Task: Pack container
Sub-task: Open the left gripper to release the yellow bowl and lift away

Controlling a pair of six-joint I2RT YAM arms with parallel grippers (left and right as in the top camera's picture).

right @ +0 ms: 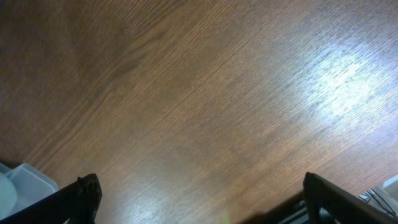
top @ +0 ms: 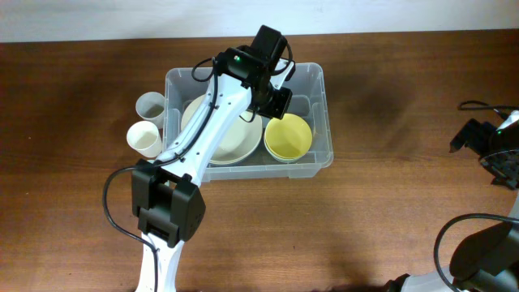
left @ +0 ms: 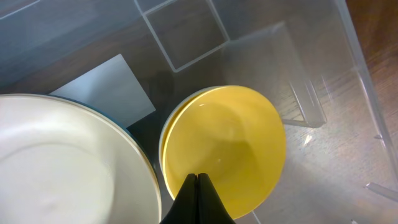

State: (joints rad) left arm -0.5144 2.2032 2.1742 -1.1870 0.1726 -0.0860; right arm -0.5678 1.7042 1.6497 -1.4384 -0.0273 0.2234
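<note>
While your left gripper (left: 198, 182) hangs shut, empty, the yellow bowl (left: 227, 146) sits beside the plate (left: 62, 168) to fit the container (top: 312, 81). Your right gripper (right: 202, 205) rests wide open, empty.

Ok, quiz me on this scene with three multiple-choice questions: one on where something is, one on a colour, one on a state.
1. Where are the two cups relative to the container?
A) inside it
B) on the table, at its left
C) balanced on its rim

2. What colour is the bowl inside the container?
A) yellow
B) blue
C) red

3. How are the left hand fingers?
A) spread wide
B) clamped on the bowl's rim
C) closed together, holding nothing

Answers:
1. B, the overhead view shows both cups outside the left wall.
2. A, it is yellow in both views.
3. C, the left wrist view shows the fingertips meeting over the bowl.
</note>
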